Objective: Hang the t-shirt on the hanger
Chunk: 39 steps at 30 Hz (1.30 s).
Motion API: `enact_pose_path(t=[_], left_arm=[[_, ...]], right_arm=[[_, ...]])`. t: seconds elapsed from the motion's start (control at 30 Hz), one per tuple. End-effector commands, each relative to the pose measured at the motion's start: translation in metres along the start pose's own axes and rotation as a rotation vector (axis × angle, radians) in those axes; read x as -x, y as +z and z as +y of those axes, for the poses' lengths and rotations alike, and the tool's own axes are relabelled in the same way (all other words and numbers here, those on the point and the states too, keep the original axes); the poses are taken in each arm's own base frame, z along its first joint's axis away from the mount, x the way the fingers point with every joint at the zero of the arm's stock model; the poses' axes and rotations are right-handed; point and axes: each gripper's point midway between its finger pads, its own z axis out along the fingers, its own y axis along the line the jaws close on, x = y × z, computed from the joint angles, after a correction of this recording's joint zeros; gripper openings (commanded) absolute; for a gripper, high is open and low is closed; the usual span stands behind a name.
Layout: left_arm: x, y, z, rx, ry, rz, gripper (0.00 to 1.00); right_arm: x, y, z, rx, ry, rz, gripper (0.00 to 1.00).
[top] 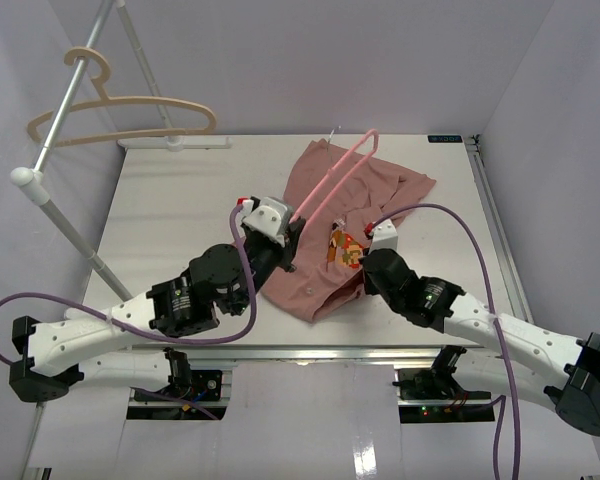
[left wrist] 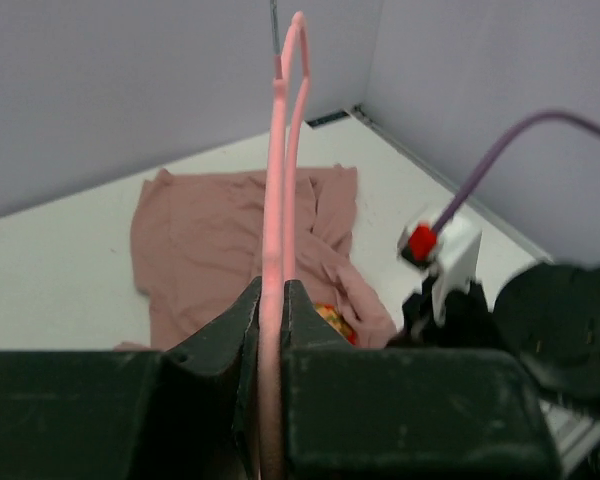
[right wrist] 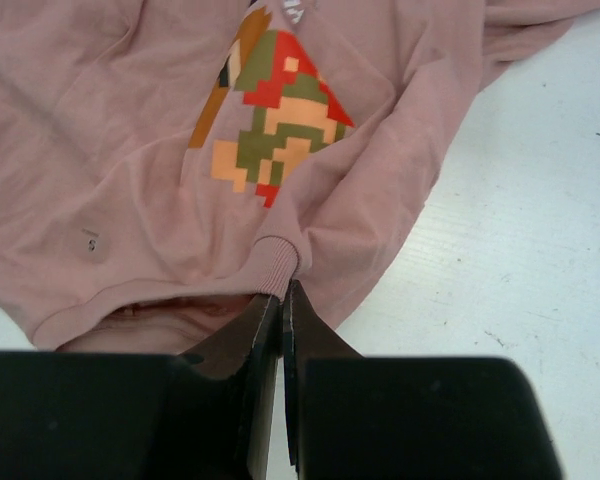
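Between the pressed fingers of the left claw (left wrist: 272, 295) stands the hanger (left wrist: 283, 160) — clamped, rising ahead above the t-shirt (left wrist: 210, 240). The right claw (right wrist: 282, 300) pinches the t-shirt's ribbed edge — cloth spreads beyond its tips.

Your top cam looks down from behind both bases over the whole table (top: 170, 220); left wrist cam sights low along the hanger (left wrist: 283, 180) toward the far corner; right wrist cam sits close over the t-shirt (right wrist: 100, 150); all three catch it.
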Motion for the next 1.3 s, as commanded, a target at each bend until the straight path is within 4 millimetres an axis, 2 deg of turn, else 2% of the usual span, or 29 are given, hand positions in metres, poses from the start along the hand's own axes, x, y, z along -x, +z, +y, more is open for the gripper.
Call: enact_pose_path(t=[0.0, 0.07, 0.17, 0.3, 0.43, 0.63, 0.83, 1.03, 1.17, 1.27], left_arm=[[-0.055, -0.029, -0.009, -0.122, -0.095, 0.122, 0.00], [-0.062, -0.042, -0.002, -0.134, -0.132, 0.122, 0.00], [-0.084, -0.061, -0.009, -0.234, -0.148, 0.166, 0.00], [-0.113, -0.083, -0.006, -0.276, -0.146, 0.252, 0.00], [-0.119, -0.098, 0.000, -0.294, -0.185, 0.279, 0.00], [-0.113, -0.119, -0.005, -0.384, -0.258, 0.277, 0.00], [-0.125, -0.120, -0.007, -0.377, -0.256, 0.330, 0.00], [-0.138, -0.109, 0.001, -0.289, -0.228, 0.358, 0.00], [-0.131, -0.101, 0.002, -0.263, -0.213, 0.331, 0.00], [-0.120, -0.099, -0.005, -0.294, -0.219, 0.311, 0.00]], right_arm=[[0.017, -0.002, -0.025, -0.003, 0.128, -0.047, 0.08], [0.025, -0.008, -0.033, 0.001, 0.157, -0.082, 0.08], [0.039, -0.016, -0.044, -0.015, 0.192, -0.111, 0.08], [0.051, -0.021, -0.049, -0.040, 0.219, -0.125, 0.08], [0.061, -0.018, -0.049, -0.053, 0.237, -0.126, 0.08], [0.065, -0.010, -0.045, -0.062, 0.242, -0.103, 0.08], [0.071, -0.011, -0.047, -0.069, 0.247, -0.115, 0.08], [0.070, -0.011, -0.046, -0.059, 0.240, -0.110, 0.08], [0.069, -0.013, -0.046, -0.050, 0.236, -0.115, 0.08], [0.068, -0.015, -0.047, -0.049, 0.229, -0.118, 0.08]])
